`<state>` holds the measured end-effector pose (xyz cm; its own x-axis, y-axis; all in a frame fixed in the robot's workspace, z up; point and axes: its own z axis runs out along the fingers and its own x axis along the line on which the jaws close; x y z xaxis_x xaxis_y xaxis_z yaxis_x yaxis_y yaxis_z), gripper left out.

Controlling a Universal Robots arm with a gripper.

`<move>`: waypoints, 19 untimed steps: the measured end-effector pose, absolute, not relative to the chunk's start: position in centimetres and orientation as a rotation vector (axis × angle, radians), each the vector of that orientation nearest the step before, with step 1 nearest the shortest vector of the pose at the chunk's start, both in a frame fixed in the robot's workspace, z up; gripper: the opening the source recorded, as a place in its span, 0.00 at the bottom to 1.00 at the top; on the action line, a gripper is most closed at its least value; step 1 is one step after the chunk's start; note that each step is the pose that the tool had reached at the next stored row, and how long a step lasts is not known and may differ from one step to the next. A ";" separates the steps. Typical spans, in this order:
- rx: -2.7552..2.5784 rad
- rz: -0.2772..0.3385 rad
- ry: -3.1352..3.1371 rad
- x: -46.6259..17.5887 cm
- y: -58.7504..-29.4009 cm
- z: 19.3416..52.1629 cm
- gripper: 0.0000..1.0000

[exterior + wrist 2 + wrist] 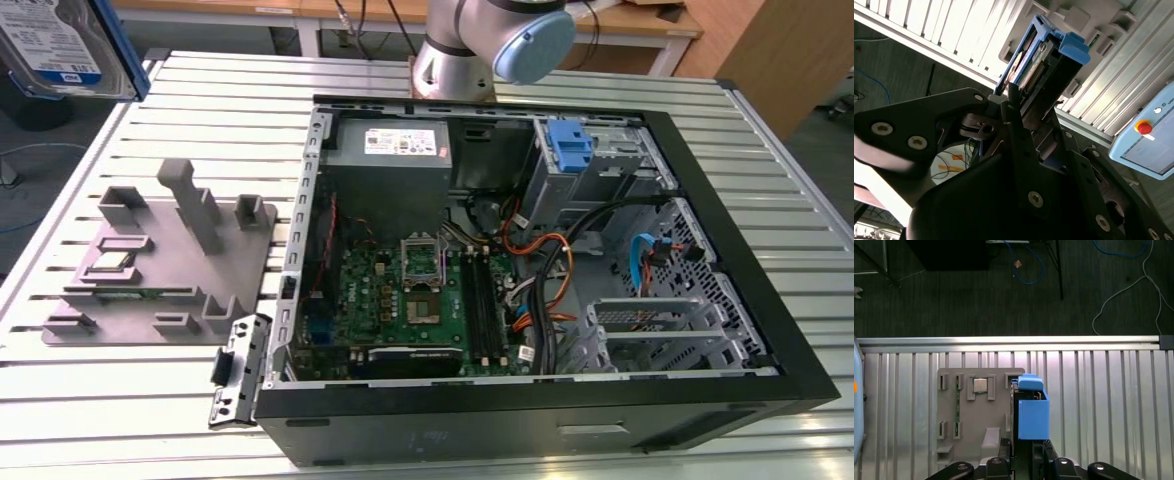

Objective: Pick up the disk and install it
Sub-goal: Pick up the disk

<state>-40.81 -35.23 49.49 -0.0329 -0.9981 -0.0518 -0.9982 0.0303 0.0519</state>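
Slippage worries me: my gripper is clamped on the disk, hanging above the grey fixture on the exterior view's left, well apart from the open computer case. A shallow edge grip could let it tilt or drop.

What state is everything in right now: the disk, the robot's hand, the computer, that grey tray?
disk: gripped and lifted, not yet installed.
hand: shut on the disk.
computer case: lying on its side, open.
grey tray: flat on the table, a chip sitting in one pocket.
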 end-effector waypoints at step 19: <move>-2.190 0.101 2.261 -40.8 -35.2 49.5 0.35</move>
<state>-40.75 -35.22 49.49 -0.0330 -0.9987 -0.0390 -0.9982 0.0310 0.0515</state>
